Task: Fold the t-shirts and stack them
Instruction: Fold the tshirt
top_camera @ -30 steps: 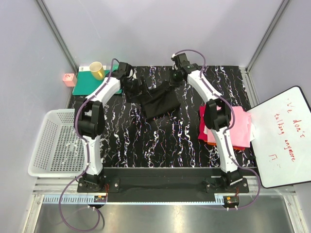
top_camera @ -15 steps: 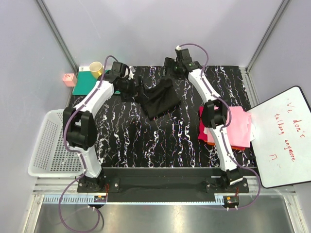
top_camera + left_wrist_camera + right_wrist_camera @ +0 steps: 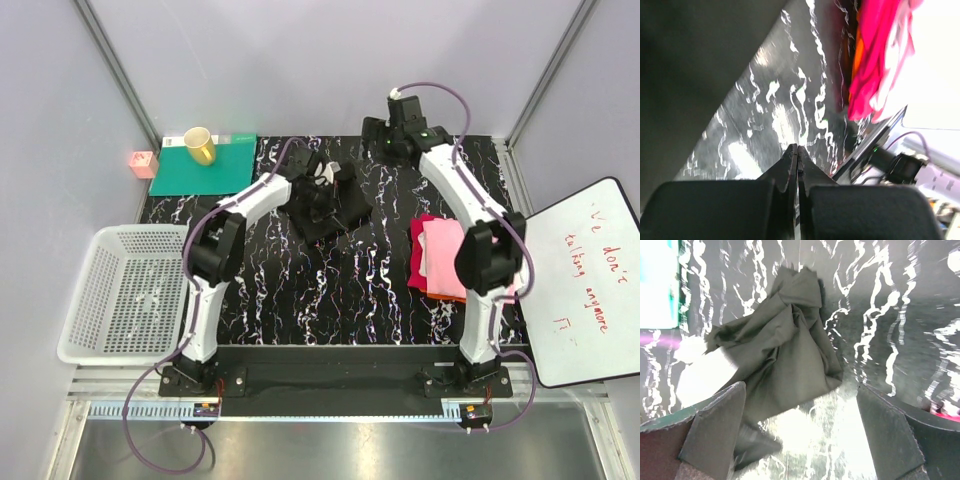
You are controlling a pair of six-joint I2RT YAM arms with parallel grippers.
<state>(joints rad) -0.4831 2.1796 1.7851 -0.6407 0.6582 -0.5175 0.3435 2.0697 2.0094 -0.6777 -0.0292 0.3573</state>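
while the left claw (image 3: 798, 149) is pressed together, the right claw (image 3: 800, 390) hangs spread above the black t-shirt (image 3: 785, 345).

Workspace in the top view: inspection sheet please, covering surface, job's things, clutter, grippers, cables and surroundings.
Surface: black table with white veining.
Job's things: black shirt crumpled mid-table; pink, red and orange folded shirts stacked at right.
Clutter: yellow cup on green mat; pink box beside the mat.
Grippers: left gripper shut, at the black shirt; right gripper open, empty, above it.
Cables: purple cables looping along both arms.
Surroundings: white basket left; whiteboard right.
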